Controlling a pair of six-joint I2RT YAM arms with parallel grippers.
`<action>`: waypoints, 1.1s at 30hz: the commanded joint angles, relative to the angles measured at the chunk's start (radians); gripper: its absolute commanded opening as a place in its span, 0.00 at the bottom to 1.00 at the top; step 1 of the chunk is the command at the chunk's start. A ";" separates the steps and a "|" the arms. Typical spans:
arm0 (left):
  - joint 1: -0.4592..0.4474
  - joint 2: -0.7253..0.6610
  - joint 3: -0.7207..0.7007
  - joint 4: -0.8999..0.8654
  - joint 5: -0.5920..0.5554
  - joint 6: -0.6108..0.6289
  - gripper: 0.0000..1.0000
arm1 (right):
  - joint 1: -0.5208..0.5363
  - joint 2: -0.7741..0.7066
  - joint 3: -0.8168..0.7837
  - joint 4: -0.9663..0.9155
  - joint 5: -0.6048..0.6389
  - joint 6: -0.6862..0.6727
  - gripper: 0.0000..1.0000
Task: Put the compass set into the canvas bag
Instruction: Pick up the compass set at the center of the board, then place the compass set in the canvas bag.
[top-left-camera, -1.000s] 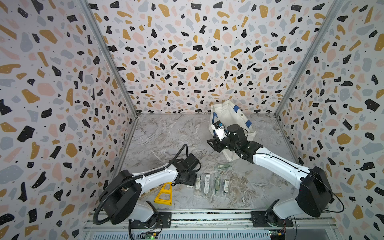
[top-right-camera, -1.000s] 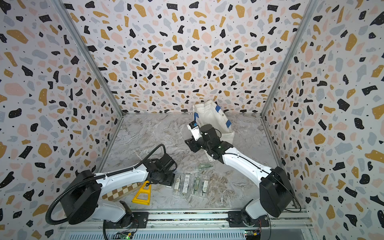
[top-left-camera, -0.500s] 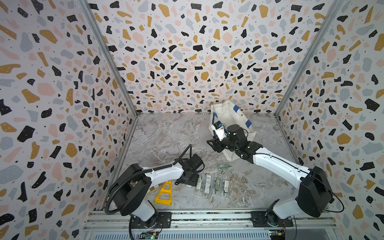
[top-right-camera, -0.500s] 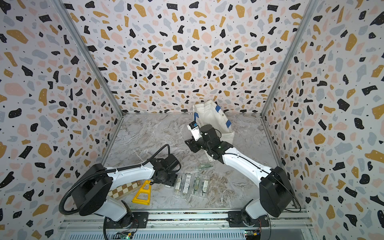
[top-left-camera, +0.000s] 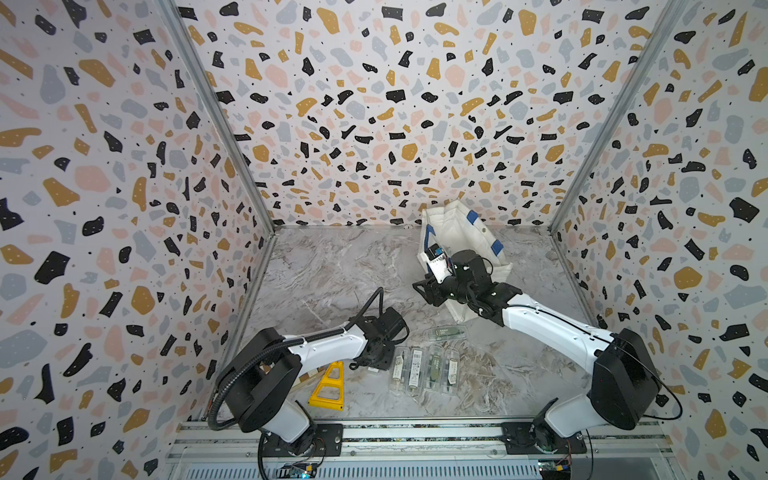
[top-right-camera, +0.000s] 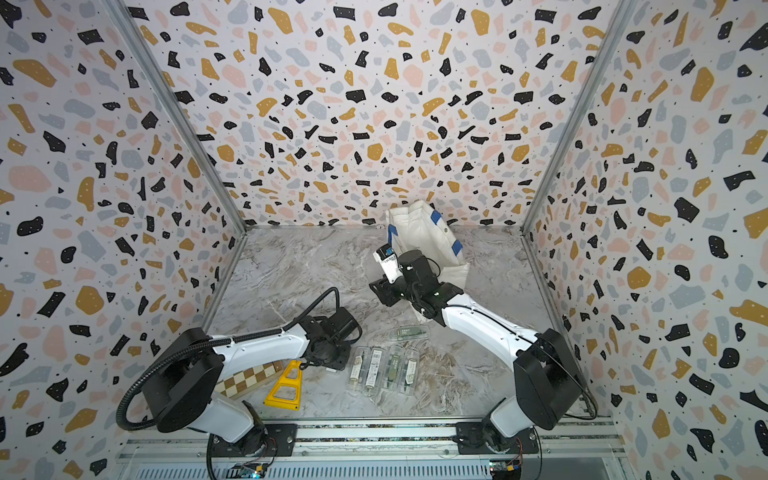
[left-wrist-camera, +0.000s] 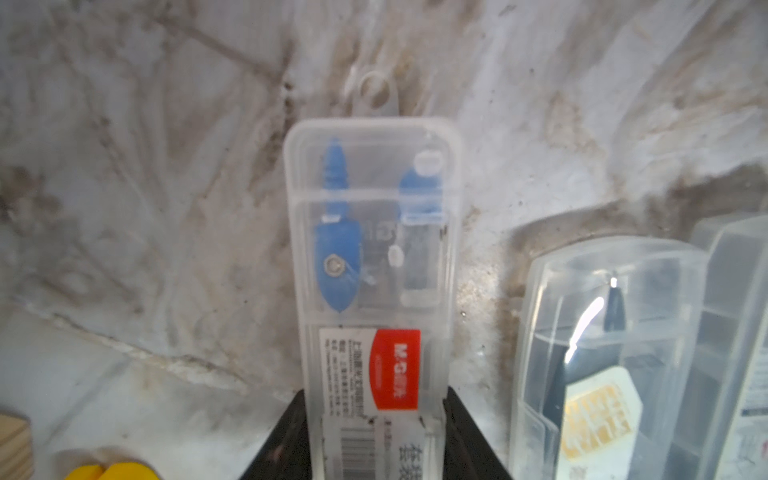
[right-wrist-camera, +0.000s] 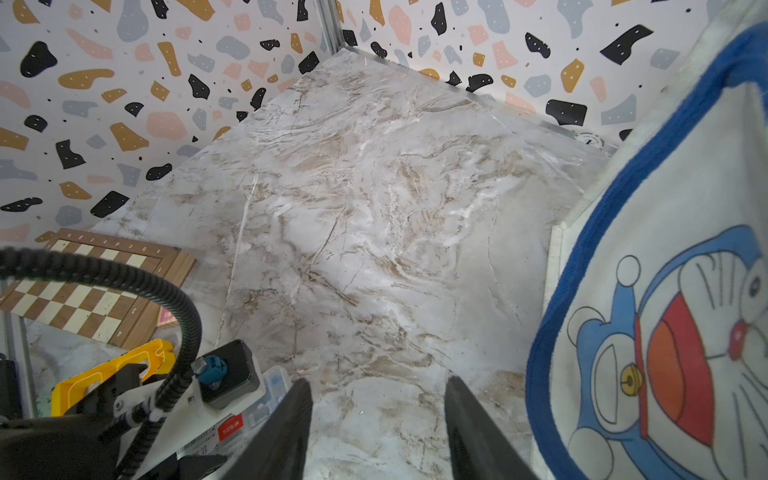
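Clear plastic forms the case of the compass set (left-wrist-camera: 374, 257), which holds a blue compass and carries a red-and-white label. It lies on the marble-patterned worktop (left-wrist-camera: 145, 208). The left hand (left-wrist-camera: 375, 397) is clenched on the label end of this case, with one black finger (left-wrist-camera: 286, 440) against each long side.

Clock directions take 12 o'clock as the back wall. In a top view the left hand (top-left-camera: 380, 359) sits low at about 7 o'clock on the worktop (top-left-camera: 332, 266) and covers most of the grasped case. Just beside it, toward 3 o'clock, four clear cases (top-left-camera: 424, 370) lie side by side in a row at 6 o'clock. A single clear case (top-left-camera: 446, 332) lies crosswise just beyond the row. A yellow plastic frame (top-left-camera: 328, 382) lies near the front edge at 7 o'clock, next to a chessboard (top-right-camera: 249, 380).

The canvas bag (top-left-camera: 457, 237), white with blue straps, stands at 1 o'clock near the back wall, well apart from the compass set. The right hand (top-left-camera: 424, 289) hangs at the bag's 7 o'clock side. In the right wrist view the right hand (right-wrist-camera: 378, 380) is released, its fingers apart over bare worktop, with the cartoon-printed side of the canvas bag (right-wrist-camera: 685, 187) beside it.
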 joint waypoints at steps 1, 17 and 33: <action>-0.003 -0.056 -0.017 0.034 -0.017 0.002 0.37 | 0.004 -0.006 0.023 -0.007 -0.010 -0.007 0.54; -0.003 -0.448 -0.209 0.321 -0.040 0.135 0.27 | 0.000 -0.003 0.047 -0.046 -0.219 0.137 0.60; -0.003 -0.519 -0.234 0.431 -0.022 0.231 0.25 | 0.076 0.159 0.086 0.008 -0.529 0.297 0.64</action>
